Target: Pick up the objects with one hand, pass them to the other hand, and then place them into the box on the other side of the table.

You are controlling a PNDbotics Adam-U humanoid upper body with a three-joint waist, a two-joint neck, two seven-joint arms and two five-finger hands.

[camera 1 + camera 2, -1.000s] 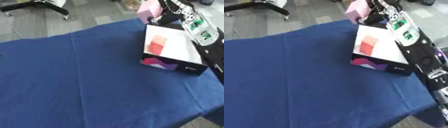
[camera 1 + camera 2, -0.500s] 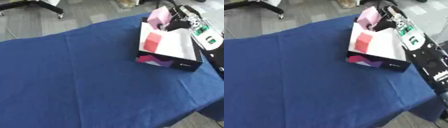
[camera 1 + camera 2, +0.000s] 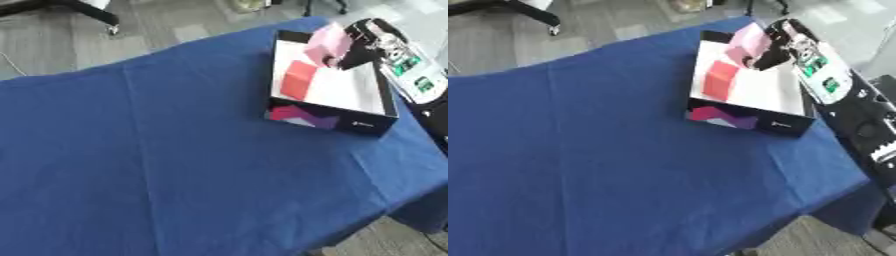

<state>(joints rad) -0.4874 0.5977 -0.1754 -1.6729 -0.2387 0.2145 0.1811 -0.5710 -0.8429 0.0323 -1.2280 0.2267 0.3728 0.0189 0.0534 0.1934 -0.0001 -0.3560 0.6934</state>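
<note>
The right hand (image 3: pixel 354 50), fingers curled round the pink block (image 3: pixel 327 43), has come down over the far end of the box (image 3: pixel 331 117) beside the red block (image 3: pixel 297 81), so release looks close.

— How many boxes are there on the blue cloth?
— One box (image 3: pixel 334 116), dark-walled with a white floor.
— And blocks?
— Two: one red block (image 3: pixel 296 80) inside the box, and one pink block (image 3: pixel 325 44) at its far end.
— Hands?
— One shows, the right hand (image 3: pixel 357 50), against the pink block.
</note>
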